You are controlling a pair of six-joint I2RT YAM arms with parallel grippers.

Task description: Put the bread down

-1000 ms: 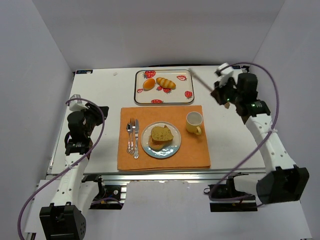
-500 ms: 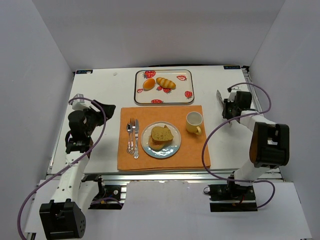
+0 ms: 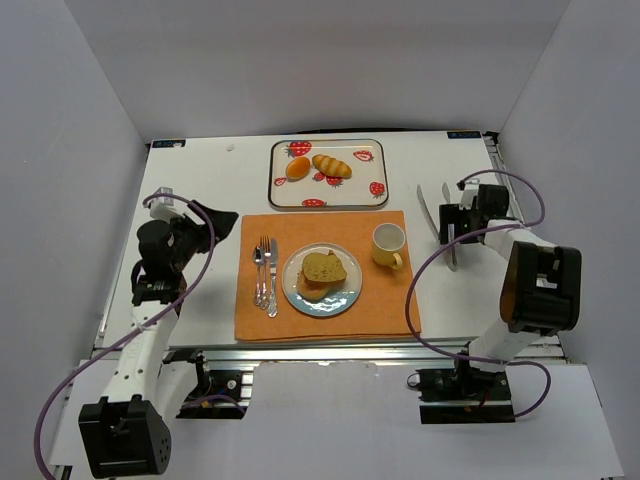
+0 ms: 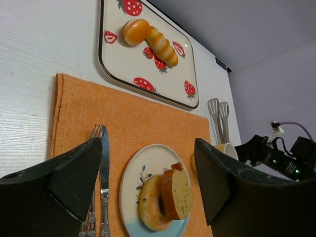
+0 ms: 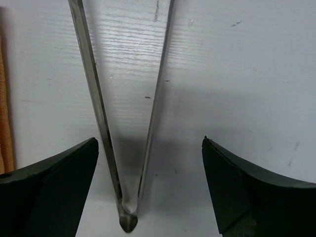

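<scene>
The bread lies on a white plate [image 3: 345,297] on the orange placemat: a thick yellowish slice [image 3: 324,267] leans on a golden ring doughnut [image 3: 307,290]. The left wrist view shows the slice [image 4: 178,193], the doughnut [image 4: 148,203] and the plate [image 4: 143,168] beyond my left gripper [image 4: 148,141], which is open and empty. That gripper [image 3: 213,215] hovers left of the placemat. My right gripper [image 3: 452,230] is open over metal tongs [image 3: 433,215] lying flat on the table. In the right wrist view the tongs [image 5: 94,89] lie loose between the spread fingers [image 5: 54,187].
A strawberry-print tray [image 3: 372,190] at the back holds an orange bun [image 3: 298,167] and a striped roll [image 3: 331,166]. A yellow cup [image 3: 388,243] stands right of the plate. A fork [image 3: 259,272] and knife [image 3: 271,280] lie to its left on the placemat [image 3: 330,225].
My right arm came down from the back right with the tongs, laid them on the table and opened. The left gripper opened too.
</scene>
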